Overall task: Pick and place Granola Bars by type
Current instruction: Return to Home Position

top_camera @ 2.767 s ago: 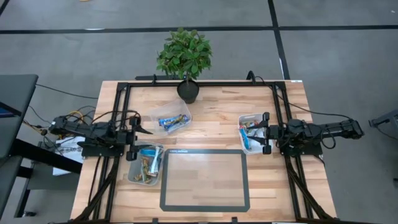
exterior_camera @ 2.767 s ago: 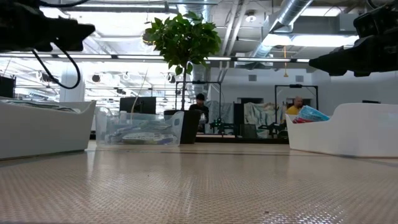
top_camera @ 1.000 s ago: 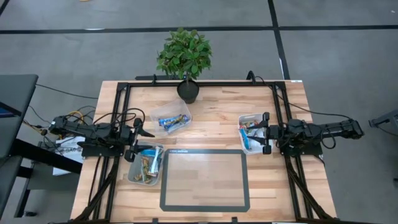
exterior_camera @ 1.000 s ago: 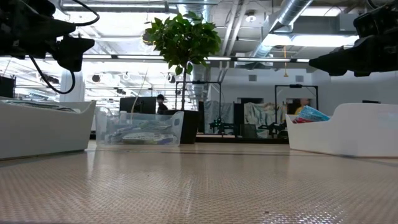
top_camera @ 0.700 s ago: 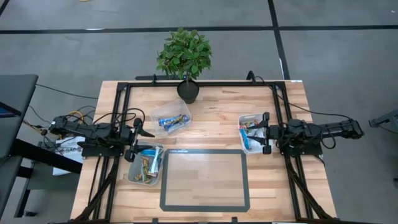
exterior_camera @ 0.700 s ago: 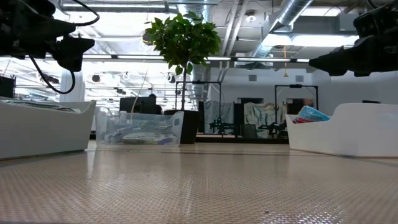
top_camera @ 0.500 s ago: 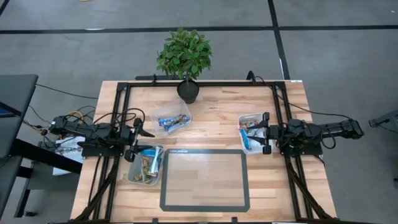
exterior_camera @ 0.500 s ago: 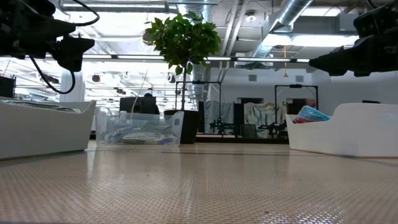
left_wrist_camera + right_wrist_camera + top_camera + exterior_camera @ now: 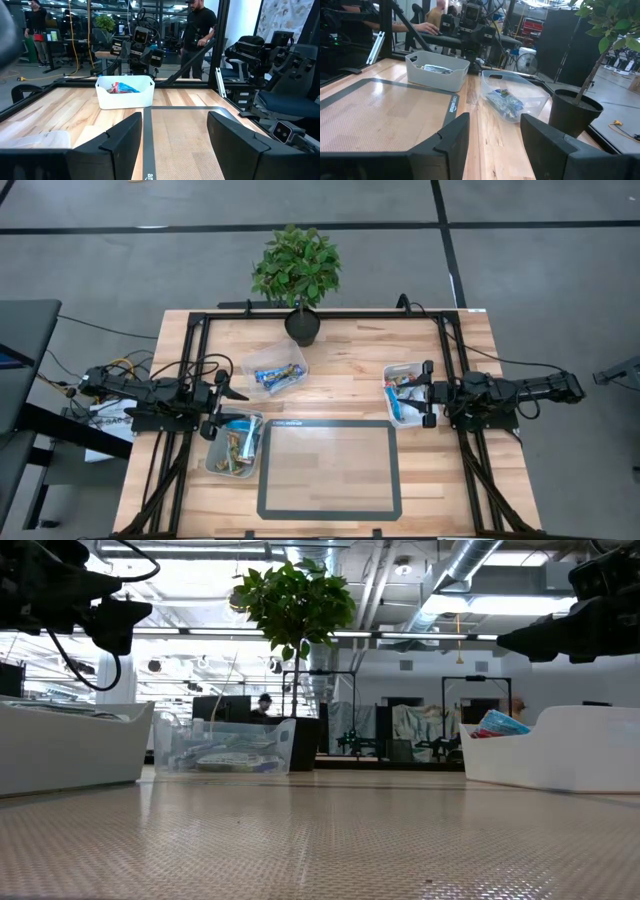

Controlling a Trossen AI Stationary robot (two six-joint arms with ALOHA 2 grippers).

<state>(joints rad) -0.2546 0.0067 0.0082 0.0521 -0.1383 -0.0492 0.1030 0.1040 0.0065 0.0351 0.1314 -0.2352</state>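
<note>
Granola Bars lie sorted in three bins. Blue ones (image 9: 278, 376) sit in a clear bin at the table's far middle. Brown and gold ones with a blue one (image 9: 235, 445) fill a bin at the left. Red and blue ones (image 9: 121, 88) are in a white bin (image 9: 404, 406) at the right. My left gripper (image 9: 218, 408) hangs level and open above the left bin's far corner, holding nothing. My right gripper (image 9: 428, 393) hangs level and open at the white bin's right side, also with nothing in it.
A dark-framed mat (image 9: 330, 468) lies on the table's near middle, bare between the bins. A potted plant (image 9: 297, 270) stands at the far edge behind the clear bin. A black frame (image 9: 320, 315) runs along the table's far and side edges. A person (image 9: 200, 25) shows beyond the table.
</note>
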